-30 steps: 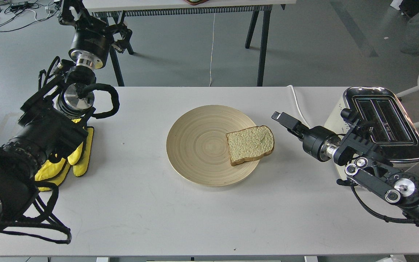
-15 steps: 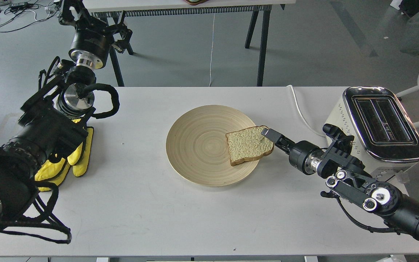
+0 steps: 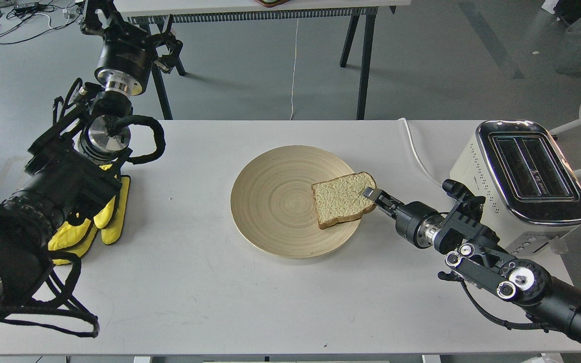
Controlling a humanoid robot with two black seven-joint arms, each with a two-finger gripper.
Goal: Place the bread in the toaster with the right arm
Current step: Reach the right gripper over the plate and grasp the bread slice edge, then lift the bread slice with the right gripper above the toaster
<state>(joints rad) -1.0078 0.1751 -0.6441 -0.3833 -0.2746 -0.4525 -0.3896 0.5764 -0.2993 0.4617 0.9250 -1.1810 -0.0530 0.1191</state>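
bread (image 3: 342,199) on plate (image 3: 275,201), toaster (image 3: 525,176) right

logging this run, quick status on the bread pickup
Right gripper at right edge of bread, grip unconfirmed. Left gripper parked far off. Bread flat on plate. Toaster slots empty, path clear.

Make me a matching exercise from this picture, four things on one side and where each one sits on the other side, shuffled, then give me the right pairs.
Things:
1. bread
2. toaster
3. yellow cloth
4. right gripper

Places:
A. on the table's left side, partly under the left arm
B. at the right edge of the bread
C. on the right part of the wooden plate
D. at the table's right end, slots facing up and empty

Pairs: 1-C, 2-D, 3-A, 4-B
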